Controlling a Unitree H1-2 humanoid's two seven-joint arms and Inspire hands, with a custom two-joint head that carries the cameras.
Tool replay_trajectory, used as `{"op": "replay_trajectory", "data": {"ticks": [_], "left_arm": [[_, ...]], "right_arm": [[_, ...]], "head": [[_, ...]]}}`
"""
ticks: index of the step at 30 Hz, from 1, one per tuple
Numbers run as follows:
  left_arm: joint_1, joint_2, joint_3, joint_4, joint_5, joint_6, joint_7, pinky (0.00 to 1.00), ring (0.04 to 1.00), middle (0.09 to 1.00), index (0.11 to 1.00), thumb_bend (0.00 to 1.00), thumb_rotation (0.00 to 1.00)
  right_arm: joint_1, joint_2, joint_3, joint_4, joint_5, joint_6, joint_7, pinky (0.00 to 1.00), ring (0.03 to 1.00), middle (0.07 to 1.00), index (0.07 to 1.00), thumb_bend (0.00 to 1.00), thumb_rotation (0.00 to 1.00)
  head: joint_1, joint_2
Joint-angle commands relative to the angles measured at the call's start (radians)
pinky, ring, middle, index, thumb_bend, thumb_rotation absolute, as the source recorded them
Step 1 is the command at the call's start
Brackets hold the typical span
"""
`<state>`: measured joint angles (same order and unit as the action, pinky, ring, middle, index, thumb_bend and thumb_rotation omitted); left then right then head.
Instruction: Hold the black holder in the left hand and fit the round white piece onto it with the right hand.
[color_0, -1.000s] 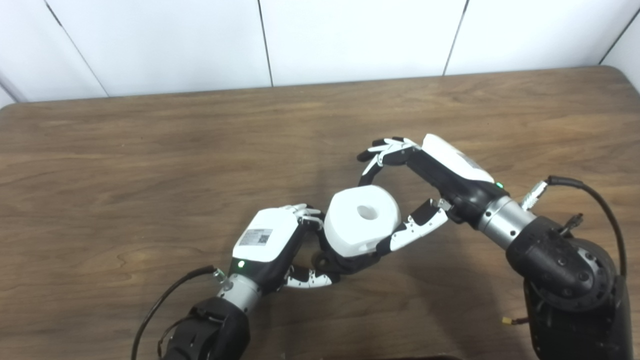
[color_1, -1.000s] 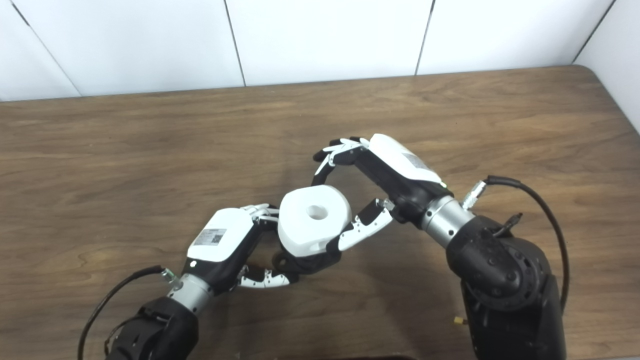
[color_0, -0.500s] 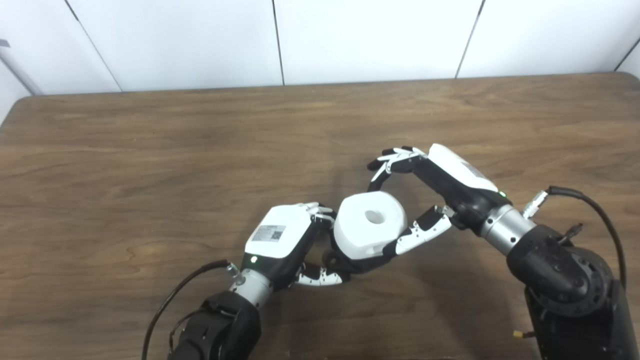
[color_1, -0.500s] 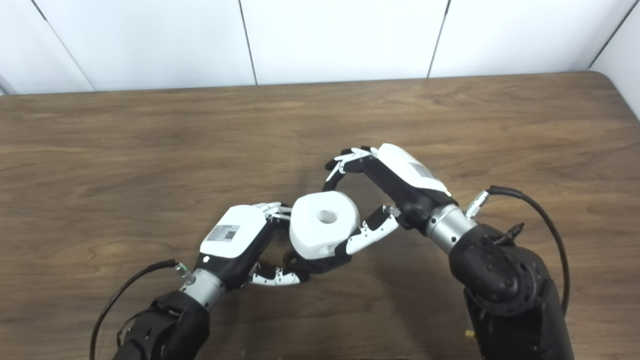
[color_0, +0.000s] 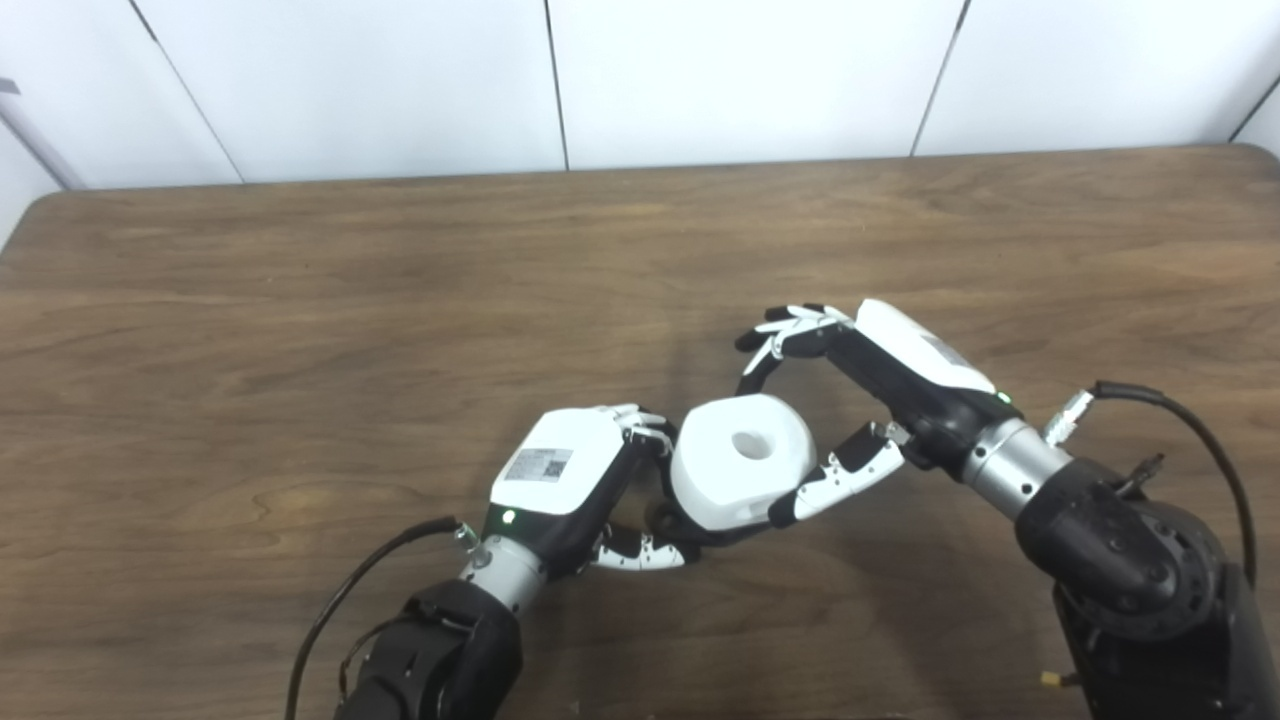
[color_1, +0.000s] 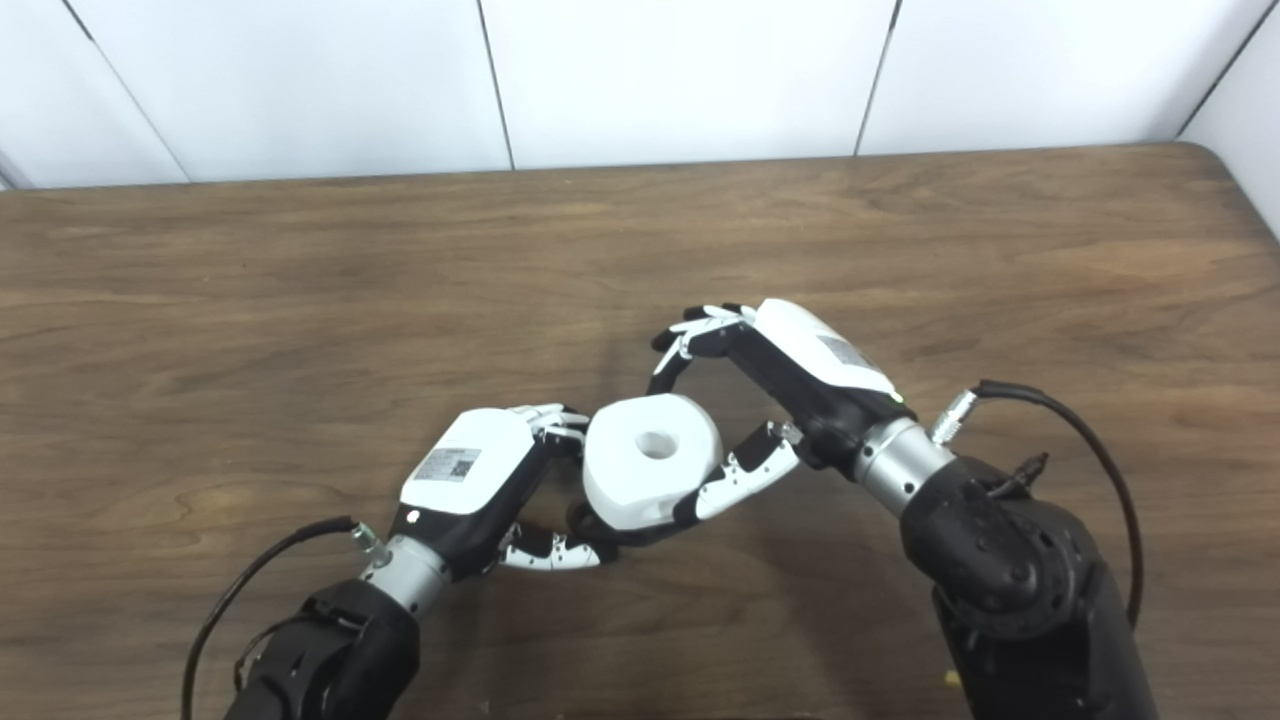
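The round white piece (color_0: 735, 470), with a hole in its top, sits on the black holder (color_0: 668, 522), which is mostly hidden under it. My left hand (color_0: 575, 475) is shut on the holder from the left, low over the table. My right hand (color_0: 850, 400) is part open around the white piece: its thumb (color_0: 835, 478) presses the lower right side and its fingers (color_0: 785, 335) arch over the far side. In the right eye view the piece (color_1: 640, 475) shows between both hands.
The brown wooden table (color_0: 300, 300) runs to a white panelled wall at the back. Black cables trail from both wrists near the front edge. Nothing else lies on the table.
The camera shifted a second ago. Since then the white piece and my right hand have sunk slightly onto the holder. My left hand has stayed in place.
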<state>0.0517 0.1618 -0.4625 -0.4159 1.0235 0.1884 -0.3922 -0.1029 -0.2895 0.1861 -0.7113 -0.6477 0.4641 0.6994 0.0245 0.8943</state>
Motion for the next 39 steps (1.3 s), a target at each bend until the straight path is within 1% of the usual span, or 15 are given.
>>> {"op": "replay_trajectory", "data": {"ticks": [1,7,13,24,33,39], "left_arm": [[0.015,0.000,-0.012,0.013,-0.005,0.015,-0.053,0.84,0.871,0.807,0.489,0.51,0.06],[0.015,0.001,-0.012,0.014,-0.009,0.010,-0.047,0.84,0.868,0.804,0.489,0.51,0.06],[0.015,0.000,-0.011,0.006,-0.007,0.015,-0.056,0.85,0.872,0.806,0.489,0.51,0.06],[0.017,-0.001,-0.010,-0.004,-0.006,0.021,-0.069,0.85,0.872,0.807,0.490,0.51,0.06],[0.018,0.001,-0.010,-0.008,-0.006,0.016,-0.067,0.84,0.870,0.806,0.489,0.51,0.06],[0.019,0.000,-0.009,-0.005,-0.008,0.014,-0.061,0.84,0.869,0.804,0.489,0.51,0.06]], "right_arm": [[-0.016,0.000,0.005,-0.015,0.005,-0.024,-0.036,1.00,0.936,0.818,0.482,0.53,0.14],[0.001,-0.003,0.022,-0.017,0.003,-0.024,-0.048,1.00,0.941,0.818,0.482,0.53,0.14],[0.012,-0.007,0.039,-0.018,-0.010,-0.024,-0.054,1.00,0.940,0.816,0.482,0.53,0.14],[0.022,-0.011,0.044,-0.007,-0.015,-0.054,-0.090,1.00,0.941,0.819,0.482,0.53,0.14],[0.036,-0.023,0.057,0.001,-0.049,-0.113,-0.113,1.00,0.941,0.817,0.482,0.53,0.14],[0.044,-0.023,0.070,0.016,-0.068,-0.166,-0.136,1.00,0.940,0.812,0.481,0.53,0.14]], "head": [[0.000,0.000],[-0.002,0.001],[-0.001,0.005],[-0.008,0.007],[-0.008,0.007],[-0.008,0.007]]}}
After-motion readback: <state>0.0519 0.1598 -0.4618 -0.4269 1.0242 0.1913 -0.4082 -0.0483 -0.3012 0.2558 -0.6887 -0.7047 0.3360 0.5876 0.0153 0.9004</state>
